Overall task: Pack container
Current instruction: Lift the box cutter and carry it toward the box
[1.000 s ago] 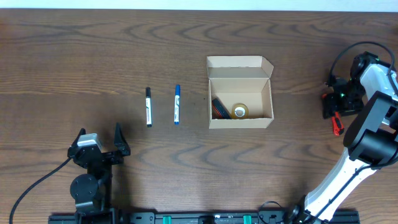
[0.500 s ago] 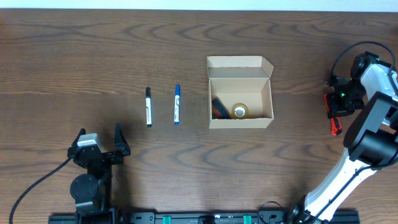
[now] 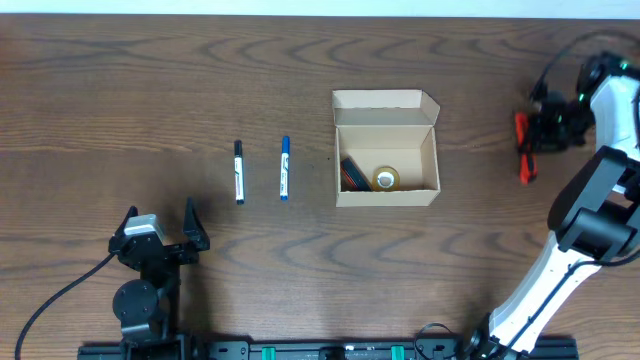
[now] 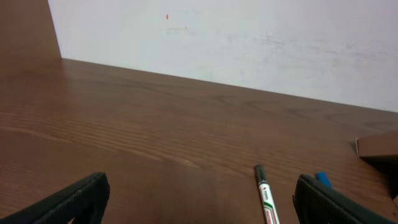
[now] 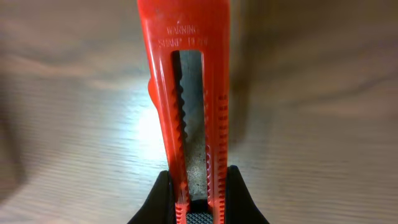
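1. Your left pincer (image 3: 160,218) sat nearest the base, at the counter's (image 3: 100,90) near left, jaws spread wide and holding nothing. In the left wrist view both fingers framed wood and the black marker.
2. Just beyond it, the black marker (image 3: 239,172) lay flat on the counter, running near to far. The blue marker (image 3: 285,168) lay parallel, just to its right, the two not touching.
3. Right of the markers and apart from them, the container (image 3: 387,196) stood mid-counter. It was open, with its lid flap (image 3: 385,100) folded back on the far side.
4. Inside the container, a roll of tape (image 3: 385,179) lay near the front middle. Some dark stick-shaped items (image 3: 351,174) lay at the left end; you could not tell what they were from overhead.
5. At the far right, well apart from the container, your right pincer (image 5: 200,202) was clamped on the red box cutter (image 5: 189,93). The fingers pinched it around the middle, and the body ran away from the camera.
6. The cutter's slider slot faced the wrist camera, with "WARNING" embossed above it.
7. The cutter was clear of the counter.
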{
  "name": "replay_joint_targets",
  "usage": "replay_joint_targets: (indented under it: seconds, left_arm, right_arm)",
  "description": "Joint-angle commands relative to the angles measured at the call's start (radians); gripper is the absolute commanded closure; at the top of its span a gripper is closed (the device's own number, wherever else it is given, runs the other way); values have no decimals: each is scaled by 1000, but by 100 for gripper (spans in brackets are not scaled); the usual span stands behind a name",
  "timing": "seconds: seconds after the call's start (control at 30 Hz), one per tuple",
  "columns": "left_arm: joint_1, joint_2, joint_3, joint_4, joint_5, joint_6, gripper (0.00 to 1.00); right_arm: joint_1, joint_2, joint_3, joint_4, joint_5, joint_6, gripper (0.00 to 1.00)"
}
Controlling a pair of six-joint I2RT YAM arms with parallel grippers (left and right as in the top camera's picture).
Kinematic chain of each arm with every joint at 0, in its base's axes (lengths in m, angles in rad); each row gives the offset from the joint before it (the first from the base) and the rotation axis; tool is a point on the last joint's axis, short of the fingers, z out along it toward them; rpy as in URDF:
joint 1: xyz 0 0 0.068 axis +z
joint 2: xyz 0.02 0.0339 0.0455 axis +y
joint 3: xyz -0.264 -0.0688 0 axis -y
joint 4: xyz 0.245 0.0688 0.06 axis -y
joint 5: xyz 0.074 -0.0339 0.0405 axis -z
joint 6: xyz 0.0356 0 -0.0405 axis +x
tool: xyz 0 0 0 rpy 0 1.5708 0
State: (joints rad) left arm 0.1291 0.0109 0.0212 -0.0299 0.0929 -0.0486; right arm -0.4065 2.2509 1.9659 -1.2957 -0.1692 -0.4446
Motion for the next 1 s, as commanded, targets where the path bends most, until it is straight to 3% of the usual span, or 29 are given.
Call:
replay_joint_targets:
  seconds: [0.0,0.17,0.4,0.7,0.97]
  left_arm:
    - [1,-7,-16,-38,8,3,5]
    - [1,-7,-16,-38,8,3,5]
    - [1,-7,-16,-38,8,3,5]
    - [1,-7,-16,-38,8,3,5]
    - [1,-7,-16,-38,8,3,5]
  right_arm:
    - [41,-1,145,-50,-110,30,99]
    - [109,-1,383,-179,-256,31,99]
    - [306,-2,655,-349,-313,32,99]
    - [585,-4,674,-403,-196,120,99]
    - [718,-35,605,-403,-51,184,99]
